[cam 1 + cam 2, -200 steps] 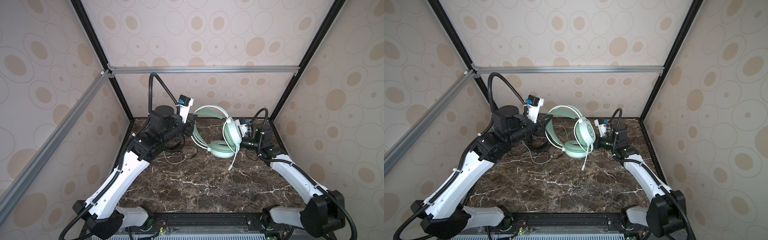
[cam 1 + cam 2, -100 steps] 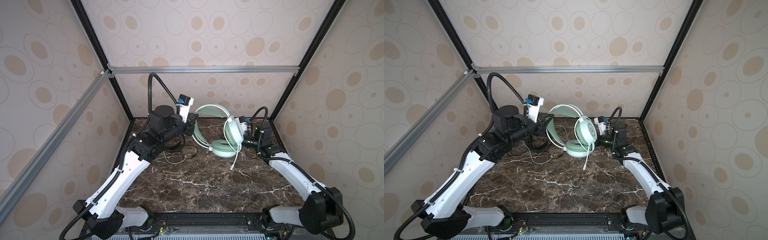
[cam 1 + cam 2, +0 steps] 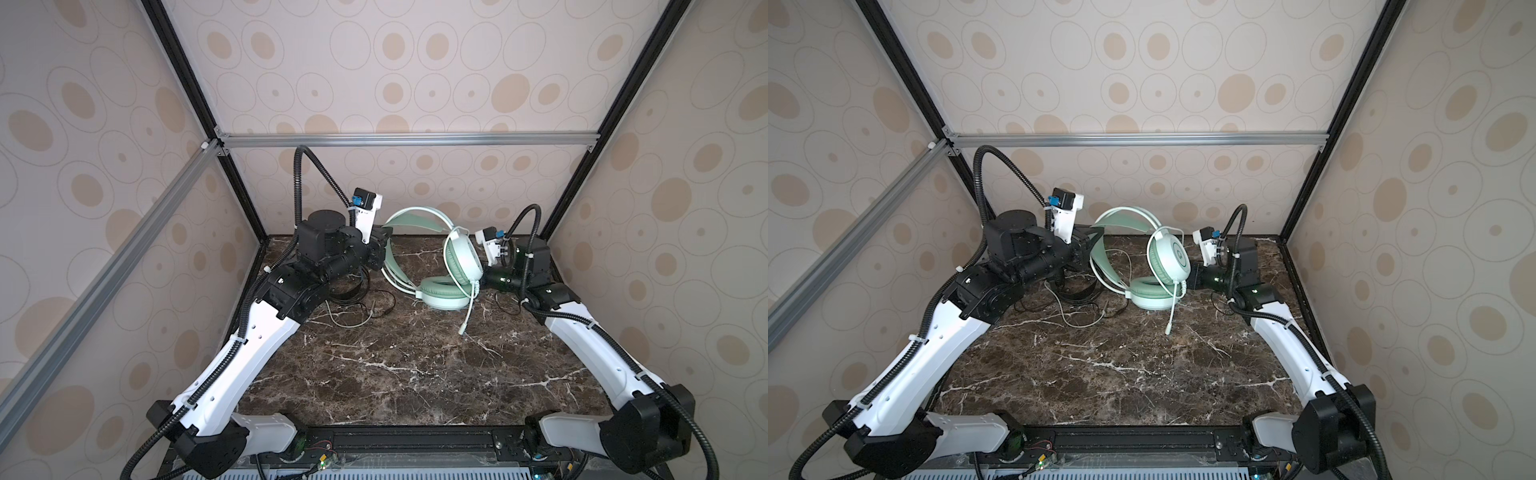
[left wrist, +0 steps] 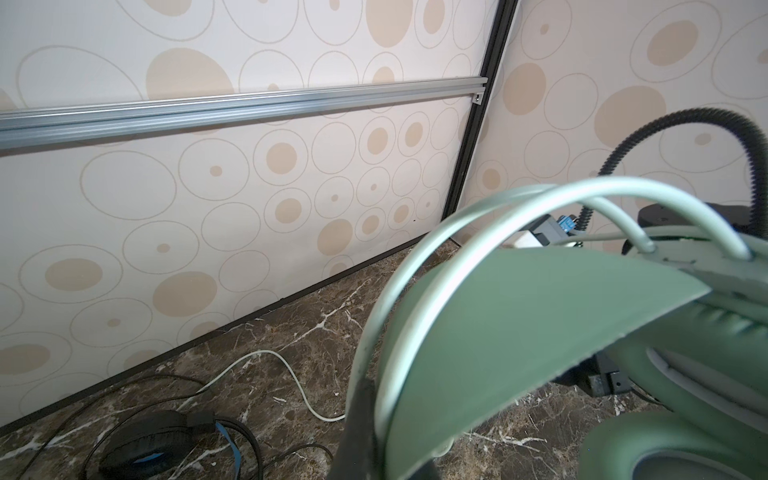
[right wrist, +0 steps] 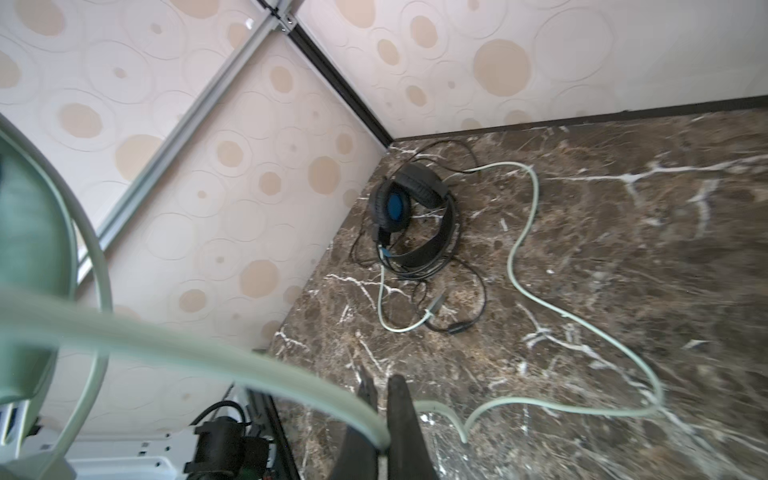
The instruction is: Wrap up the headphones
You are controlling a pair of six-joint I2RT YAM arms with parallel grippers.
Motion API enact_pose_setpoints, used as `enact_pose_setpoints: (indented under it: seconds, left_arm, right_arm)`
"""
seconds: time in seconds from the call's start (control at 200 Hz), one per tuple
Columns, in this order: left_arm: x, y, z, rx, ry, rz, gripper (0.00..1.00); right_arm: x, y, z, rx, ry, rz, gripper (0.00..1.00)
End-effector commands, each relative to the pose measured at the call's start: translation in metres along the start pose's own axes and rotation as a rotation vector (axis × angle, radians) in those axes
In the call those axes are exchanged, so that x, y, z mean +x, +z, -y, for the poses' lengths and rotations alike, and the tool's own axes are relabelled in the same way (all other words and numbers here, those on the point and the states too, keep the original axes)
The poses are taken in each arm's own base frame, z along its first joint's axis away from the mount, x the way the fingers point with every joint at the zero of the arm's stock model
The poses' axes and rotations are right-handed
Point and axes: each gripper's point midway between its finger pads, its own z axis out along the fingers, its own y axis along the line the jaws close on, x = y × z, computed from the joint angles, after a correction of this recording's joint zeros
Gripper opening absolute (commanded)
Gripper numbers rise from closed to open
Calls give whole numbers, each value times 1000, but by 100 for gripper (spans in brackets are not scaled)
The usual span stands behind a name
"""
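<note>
Mint-green headset [image 3: 459,259] hangs between the two grippers, at the far end of the tabletop; one padded oval cup hangs above the stone, the other stands upright above it, its smooth pale shell just beside the right gripper [image 5: 380,415]; a thin pale mic boom [image 3: 467,313] droops from the upright cup above the slab. The headband is a broad matte green strap under twin rounded wire arches; the left gripper [image 3: 384,249] is clamped on the arches' crown. Pale cord [image 5: 523,232], round and rubbery, snakes in loose bends over the stone ahead of the right gripper; that gripper's dark fingers are pinched together on it. Black headset [image 5: 409,208] lies flat below the left gripper, well apart from the right; dark cushions, blue inner pad; its thin black cord [image 5: 478,299] loops around it and crosses the pale one. Tabletop [image 3: 415,374]: glossy brown marble, white veins. Walls [image 3: 415,62]: cream paper, tan ovals; a ribbed aluminium rail [image 3: 395,139] runs across the back.
</note>
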Motion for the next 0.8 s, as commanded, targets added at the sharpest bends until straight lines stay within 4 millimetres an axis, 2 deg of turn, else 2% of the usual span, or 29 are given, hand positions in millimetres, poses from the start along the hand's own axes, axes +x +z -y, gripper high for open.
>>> enact_pose_setpoints:
  seconds: [0.0,0.155,0.345,0.6,0.795]
  left_arm:
    - [-30,-14,2,26,-49,118,0]
    - [-18,-10,4,46,-55,89,0]
    - [-7,-5,16,124,-72,60,0]
    - [-7,-8,35,239,-115,89,0]
    - [-20,-17,47,313,-122,132,0]
  right_arm:
    - [-8,-24,10,180,-89,-1,0]
    - [-29,-46,10,307,-179,25,0]
    - [-47,-55,9,388,-224,32,0]
    - [-43,-52,27,462,-189,-23,0]
    - [-38,-47,33,470,-161,-49,0]
